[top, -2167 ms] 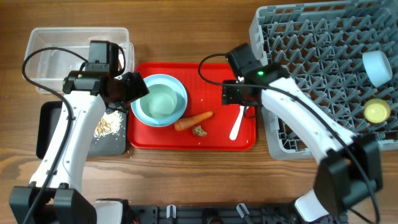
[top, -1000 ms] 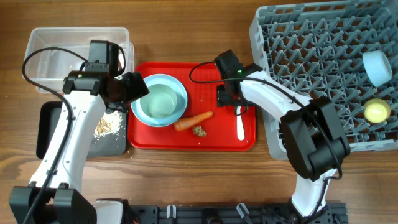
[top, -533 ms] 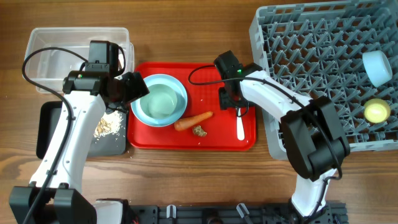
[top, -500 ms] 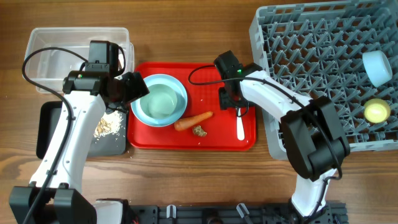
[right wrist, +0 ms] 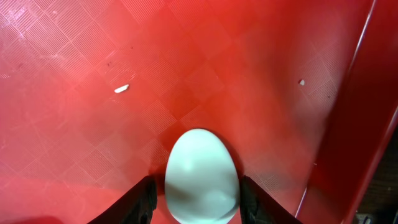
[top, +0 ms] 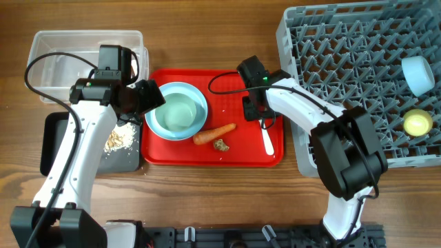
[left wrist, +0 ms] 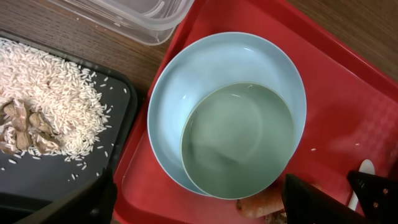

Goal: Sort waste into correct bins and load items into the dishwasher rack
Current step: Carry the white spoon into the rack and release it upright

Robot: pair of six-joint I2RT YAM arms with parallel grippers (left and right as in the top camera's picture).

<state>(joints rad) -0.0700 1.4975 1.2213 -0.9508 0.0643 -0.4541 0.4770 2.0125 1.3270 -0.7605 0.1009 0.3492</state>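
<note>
Done so far: one bowl (top: 417, 72) and the cup (top: 417, 122) sit in the rack (top: 344, 41); rice (top: 119, 138) lies in the black tray (top: 55, 148). Left to do: dish (top: 160, 103) with a second bowl (top: 180, 114) nested inside, carrot (top: 215, 133), scrap (top: 221, 145) and spoon (right wrist: 200, 168), all on the red tray (top: 241, 79). Right end effector (right wrist: 199, 193) straddles the spoon's bowl end; clamped or not, cannot tell. Left end effector (left wrist: 199, 186) is spread wide over the dish, empty. Judged about half done.

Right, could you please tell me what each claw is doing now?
Left claw: open, empty.
Right claw: astride the spoon; grip cannot be told.
</note>
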